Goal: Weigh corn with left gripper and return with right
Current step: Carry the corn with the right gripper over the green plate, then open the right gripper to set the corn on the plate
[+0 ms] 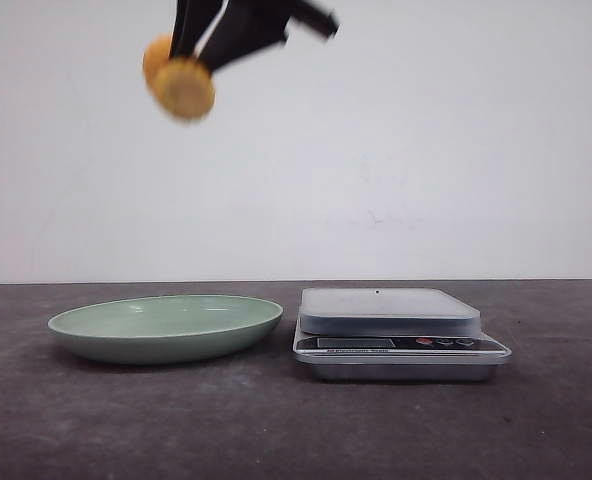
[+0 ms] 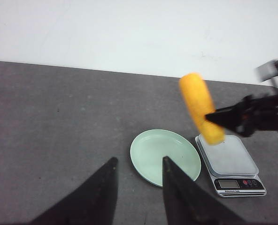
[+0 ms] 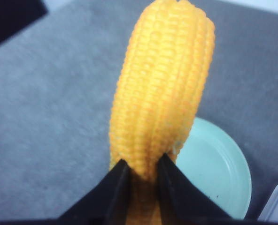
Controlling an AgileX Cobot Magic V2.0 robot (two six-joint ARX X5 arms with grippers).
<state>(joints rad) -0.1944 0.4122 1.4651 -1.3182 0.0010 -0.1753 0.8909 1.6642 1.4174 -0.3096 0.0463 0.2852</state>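
1. Yellow corn [image 3: 160, 89] is up in the air right now, pinched near one end by the right end effector [image 3: 141, 176]. The front view shows it high above the tabletop [image 1: 296, 430], roughly over the green plate [image 1: 166, 325], and it's blurry there, so I'd guess the arm is mid-swing.

2. Left end effector [image 2: 138, 180] has nothing in it. Its two black fingers stand apart with a moderate gap, hovering well above the tabletop and looking down at the plate and the scale [image 2: 233, 166].

3. Scale platform is bare, and so is the plate. The display is too small to read.

4. My read on the step: the weighing part looks done and this is the return leg, with the right arm carrying the corn back toward the plate. That's a judgement from who's holding it, not something I can prove.

5. Next move, as I see it: line the corn up over the middle of the plate, bring it down low, then release. It's held near one end with most of the cob sticking out past the fingertips, so it could swing or roll when released. The plate is shallow with a low rim, so I'd go low and slow before letting go.
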